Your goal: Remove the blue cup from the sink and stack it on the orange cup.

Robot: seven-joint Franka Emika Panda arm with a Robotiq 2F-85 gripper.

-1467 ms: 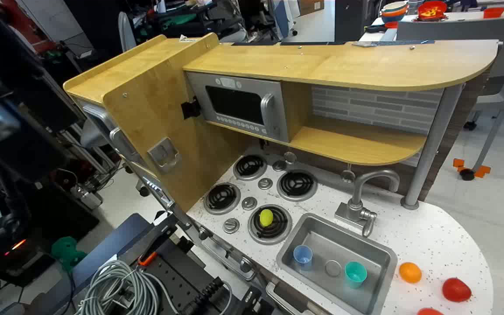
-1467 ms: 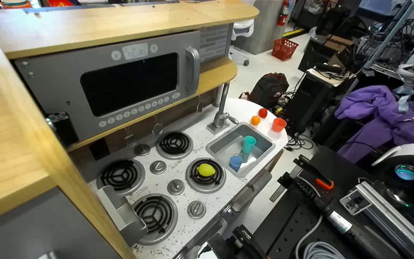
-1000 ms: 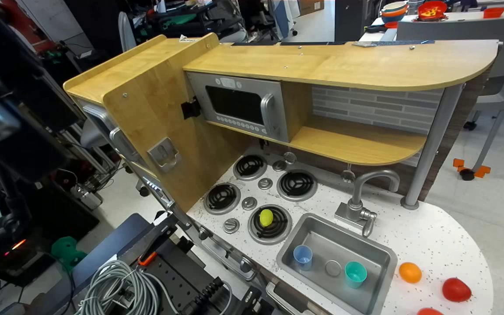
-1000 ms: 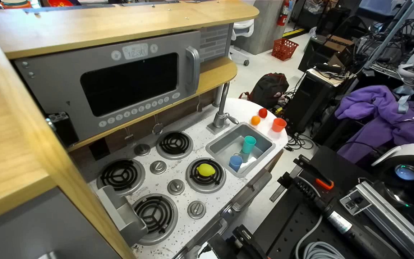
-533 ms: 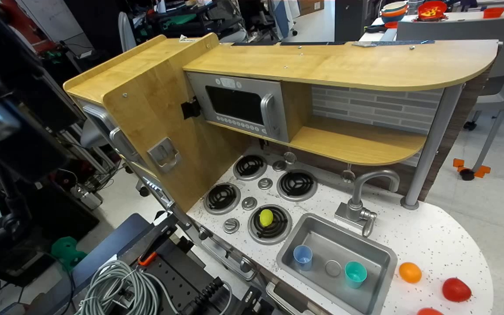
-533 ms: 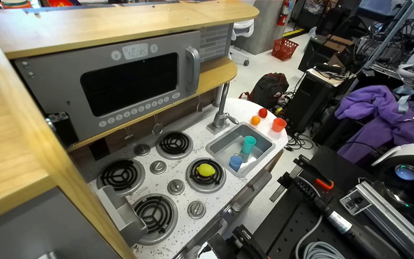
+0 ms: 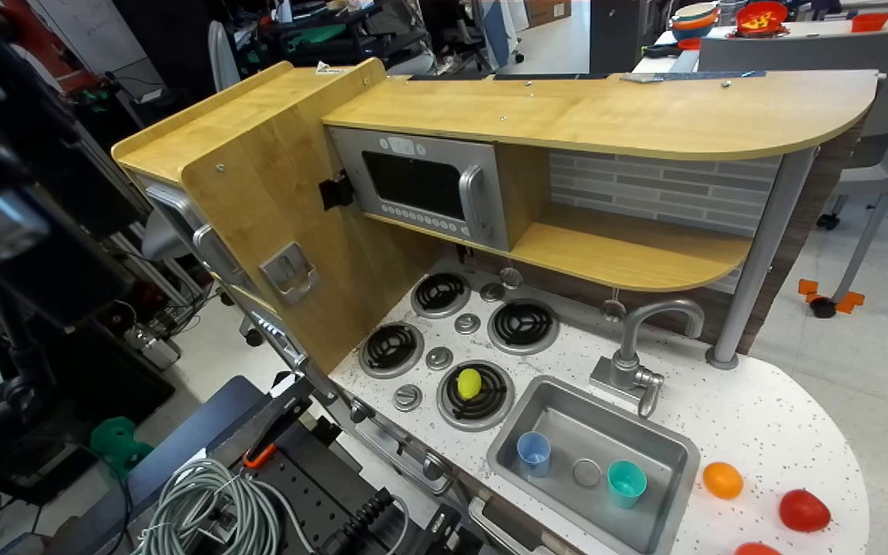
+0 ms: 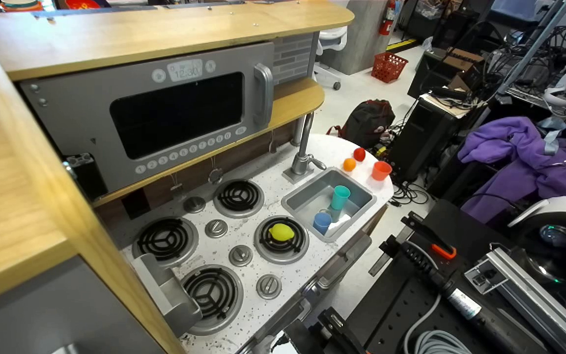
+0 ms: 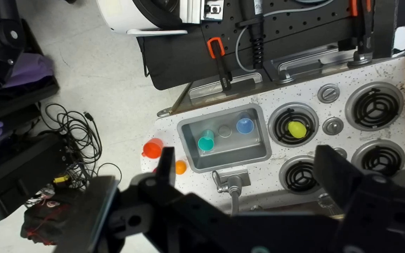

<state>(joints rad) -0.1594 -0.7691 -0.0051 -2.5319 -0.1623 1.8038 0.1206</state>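
The light-blue cup [image 7: 534,453] stands in the grey sink [image 7: 575,438]. The blue cup also shows in the wrist view [image 9: 245,125], near the sink's stove-side end. The orange cup [image 8: 381,170] stands on the white top beyond the sink; in the wrist view the orange cup [image 9: 152,148] lies left of the sink. In an exterior view it [image 7: 756,549] is cut by the bottom edge. My gripper [image 9: 246,149] is wide open and empty, high above the counter, with sink and tap seen between and past its fingers. A dark, blurred arm part [image 7: 43,239] shows at an exterior view's left edge.
A teal cup [image 7: 626,484] stands in the same sink. The silver tap [image 7: 633,339] rises behind it. An orange ball [image 7: 723,480] and a red fruit [image 7: 804,510] lie beside the sink. A yellow lemon [image 7: 469,383] lies on a burner. A wooden shelf [image 7: 629,254] overhangs the back.
The blurred dark arm part at the left edge of an exterior view has shifted slightly to the right. The cups and other objects have not moved.
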